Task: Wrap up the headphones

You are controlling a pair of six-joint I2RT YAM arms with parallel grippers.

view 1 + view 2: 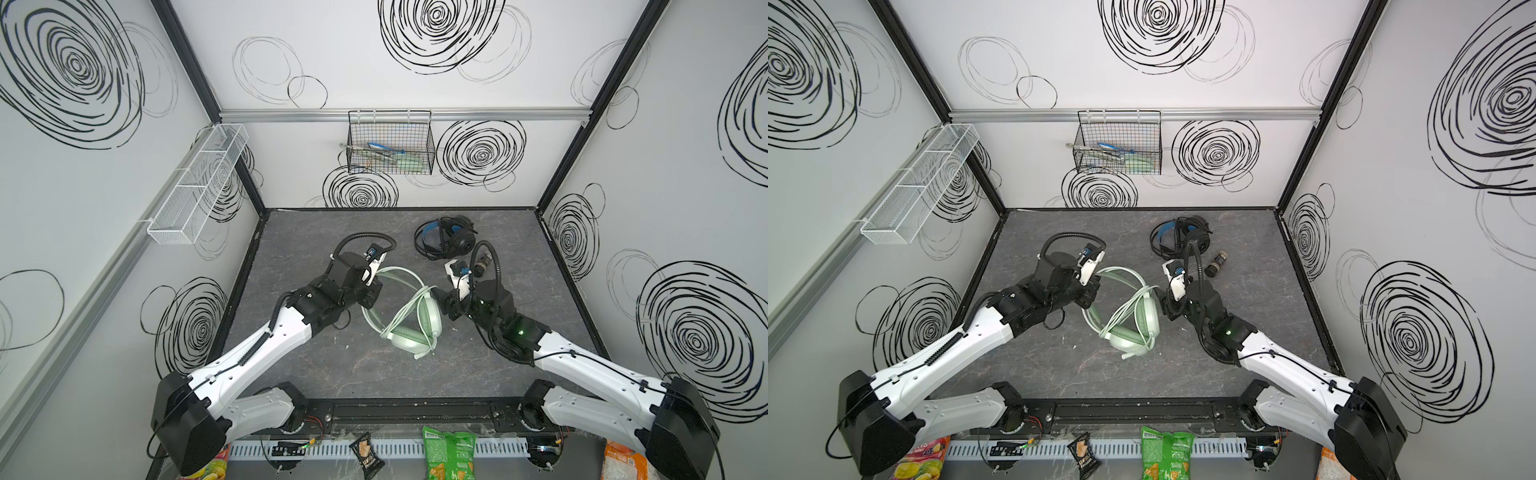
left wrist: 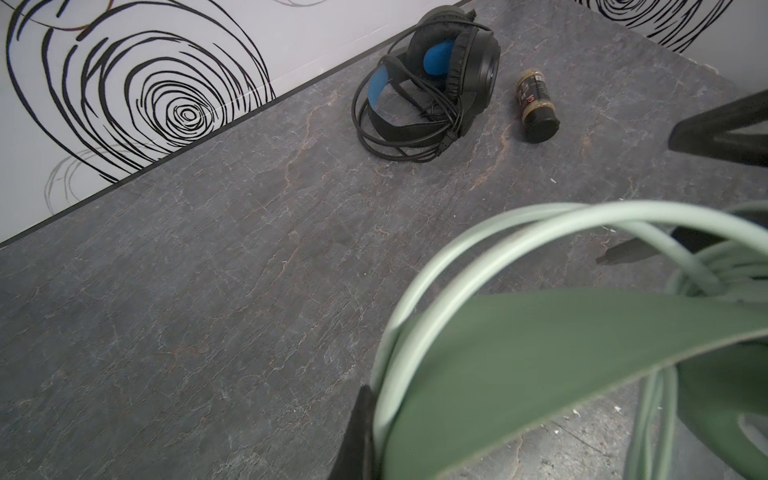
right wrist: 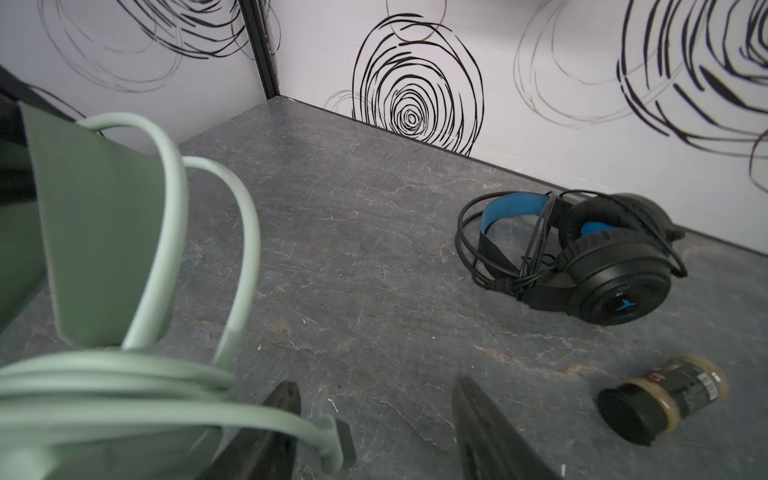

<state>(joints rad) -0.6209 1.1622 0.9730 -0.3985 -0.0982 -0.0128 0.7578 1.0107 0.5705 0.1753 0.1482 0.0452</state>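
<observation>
Mint-green headset (image 1: 1144,320) dead centre; left gripper (image 1: 1094,291) on its band at ten o'clock, right gripper (image 1: 1165,309) close at three o'clock, black headset (image 1: 1179,239) at one.

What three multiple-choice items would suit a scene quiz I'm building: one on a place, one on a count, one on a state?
1. The small jar lies: A) far left corner B) beside the black headset C) by the front edge.
2. Headsets in view: A) one B) two C) three.
3. The black headset's cable is: A) wound round it B) laid out straight C) missing.
Key: B, it sits by the earcup; B, one black, one green headset; A, loops cross its headband.
</observation>
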